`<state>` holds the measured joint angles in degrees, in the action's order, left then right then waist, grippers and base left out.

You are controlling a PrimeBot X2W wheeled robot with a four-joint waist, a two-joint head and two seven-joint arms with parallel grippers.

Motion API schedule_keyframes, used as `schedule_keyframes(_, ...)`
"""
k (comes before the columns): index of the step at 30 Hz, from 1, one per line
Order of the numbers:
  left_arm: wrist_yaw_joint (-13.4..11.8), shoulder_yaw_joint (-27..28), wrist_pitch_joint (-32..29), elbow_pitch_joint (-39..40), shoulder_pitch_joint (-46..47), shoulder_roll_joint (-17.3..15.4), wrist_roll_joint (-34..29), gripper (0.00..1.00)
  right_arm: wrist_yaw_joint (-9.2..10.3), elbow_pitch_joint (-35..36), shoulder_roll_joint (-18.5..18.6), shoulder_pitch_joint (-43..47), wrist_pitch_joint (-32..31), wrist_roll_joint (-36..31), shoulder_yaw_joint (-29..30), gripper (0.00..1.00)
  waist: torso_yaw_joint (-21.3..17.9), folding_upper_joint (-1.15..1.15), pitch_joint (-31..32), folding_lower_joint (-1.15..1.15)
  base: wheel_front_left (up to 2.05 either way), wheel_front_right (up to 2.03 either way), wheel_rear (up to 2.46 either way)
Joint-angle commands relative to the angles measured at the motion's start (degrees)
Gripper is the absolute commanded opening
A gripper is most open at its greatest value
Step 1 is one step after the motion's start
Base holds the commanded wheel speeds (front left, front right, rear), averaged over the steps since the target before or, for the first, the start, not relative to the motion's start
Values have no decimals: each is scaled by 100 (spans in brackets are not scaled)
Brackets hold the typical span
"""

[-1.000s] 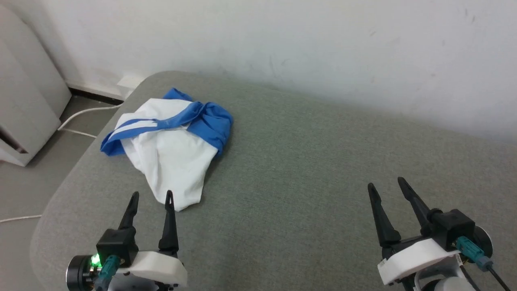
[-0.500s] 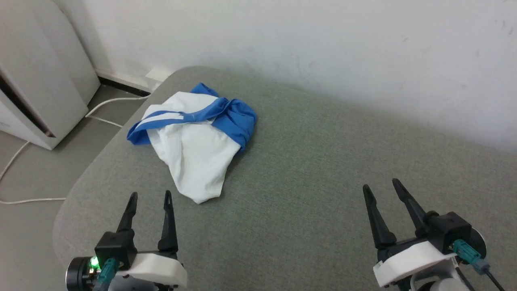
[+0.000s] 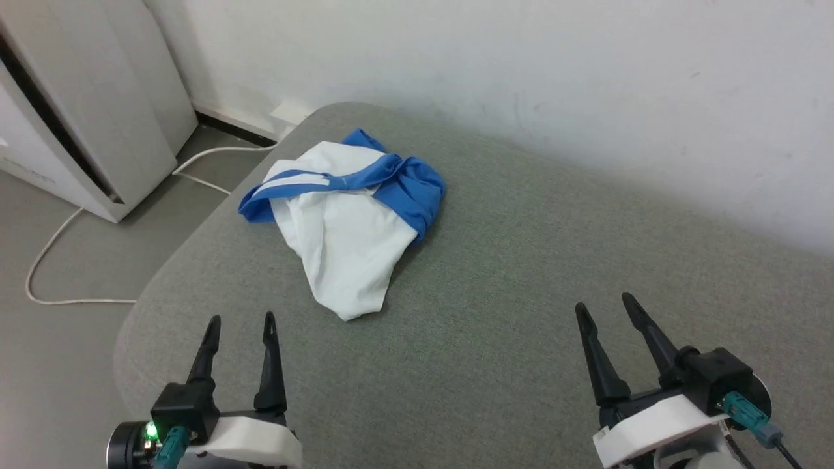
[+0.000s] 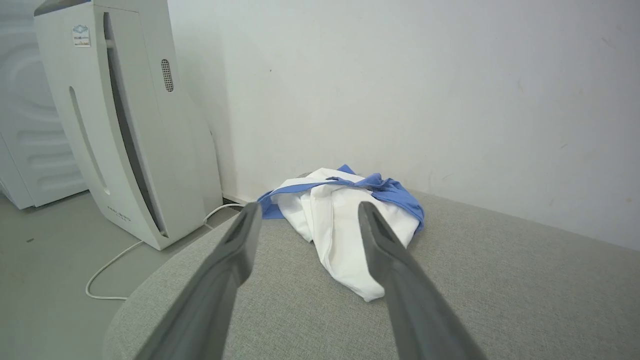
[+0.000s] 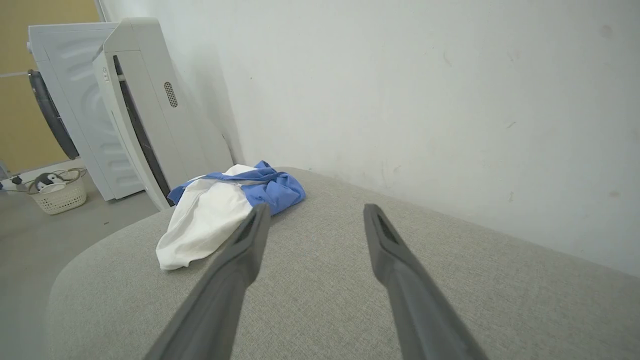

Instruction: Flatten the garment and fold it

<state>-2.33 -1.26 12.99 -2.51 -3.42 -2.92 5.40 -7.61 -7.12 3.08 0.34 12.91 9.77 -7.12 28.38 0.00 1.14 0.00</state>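
shirt (image 3: 345, 221) is lying crumpled; left gripper (image 3: 241, 318) is hovering near it, right gripper (image 3: 603, 301) well apart, both spread empty, probably poised to reach.

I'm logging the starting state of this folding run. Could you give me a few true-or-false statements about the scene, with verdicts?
1. The garment lies in a crumpled heap on the grey cushioned surface. True.
2. The left gripper is shut on the garment's hem. False: it is open and apart from the cloth.
3. The right gripper is open and holds nothing. True.
4. The garment is spread flat with both sleeves out. False: it is bunched, with blue cloth lying across the white body.
5. A white cable lies on the floor near a white appliance. True.
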Motion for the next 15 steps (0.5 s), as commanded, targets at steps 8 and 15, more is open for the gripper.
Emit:
schedule_keyframes(8, -20, -15, 146, -45, -79, 4, 33, 100, 11, -93, -19, 65, 154, 92, -78, 100, 207, 0, 26, 0, 0, 0, 0)
schedule_keyframes(15, 3, -12, 201, -47, -93, 4, 72, 100, 12, -124, -21, 65, 208, 106, -108, 100, 296, 0, -6, 0, 0, 0, 0)
